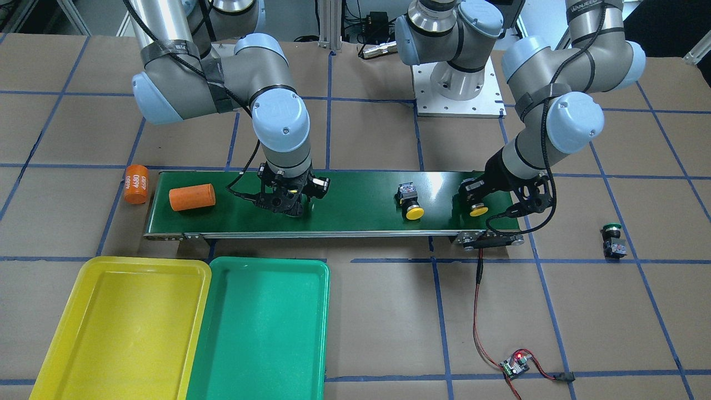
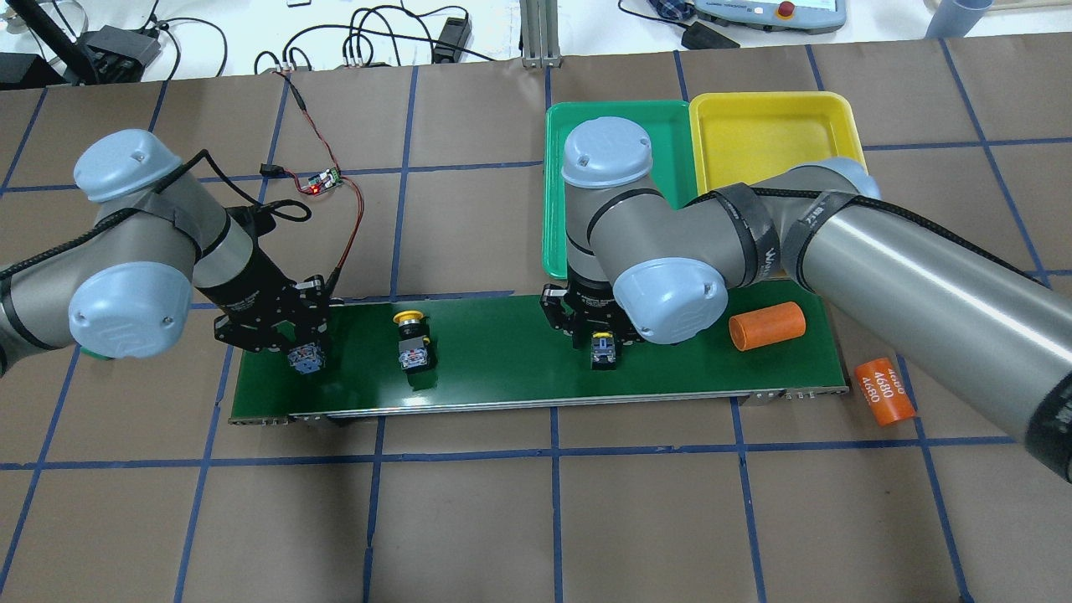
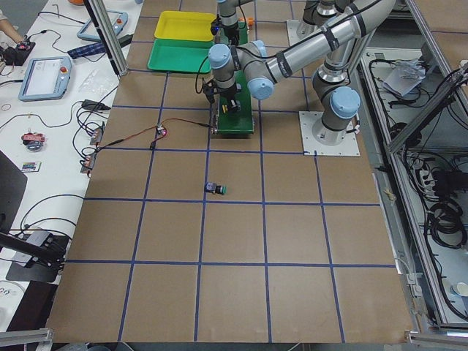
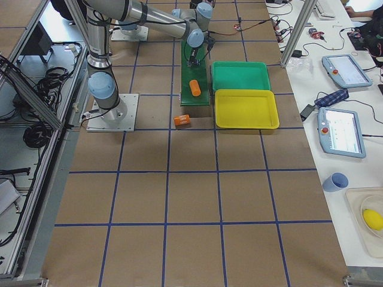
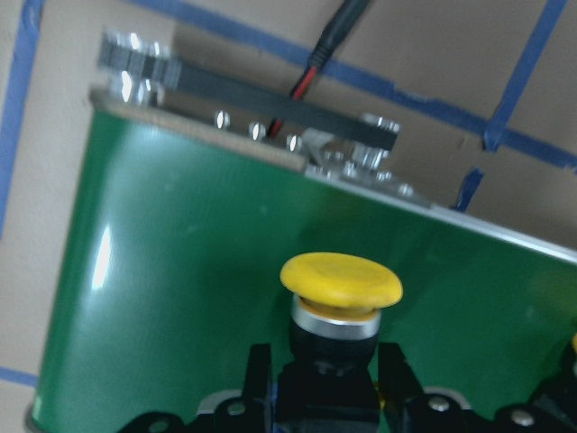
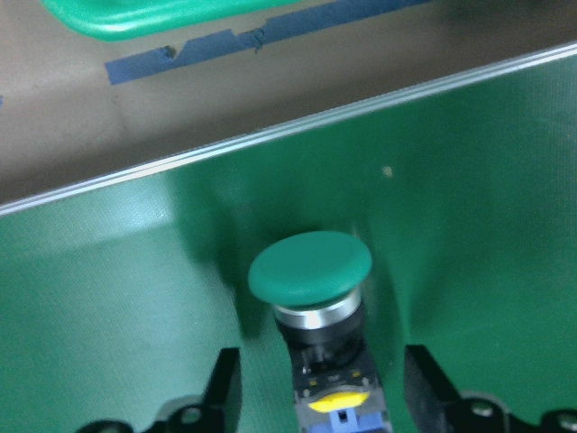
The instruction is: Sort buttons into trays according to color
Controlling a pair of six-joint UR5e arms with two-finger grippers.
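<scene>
My left gripper (image 1: 482,203) sits at the belt's end and looks shut on a yellow button (image 5: 341,281), its fingers tight against the black body. My right gripper (image 1: 286,205) is open, its fingers standing apart on either side of a green button (image 6: 309,268) that rests on the belt. A second yellow button (image 1: 410,201) lies free on the belt between the two grippers. A second green button (image 1: 612,239) lies on the table beyond the belt's end. The yellow tray (image 1: 119,328) and the green tray (image 1: 261,328) stand side by side, both bare.
The long dark-green conveyor belt (image 1: 355,200) crosses the table. One orange cylinder (image 1: 191,196) lies on the belt near my right gripper; another, printed 4680 (image 1: 136,184), lies just off its end. A small circuit board (image 1: 514,364) with red wires lies on the table.
</scene>
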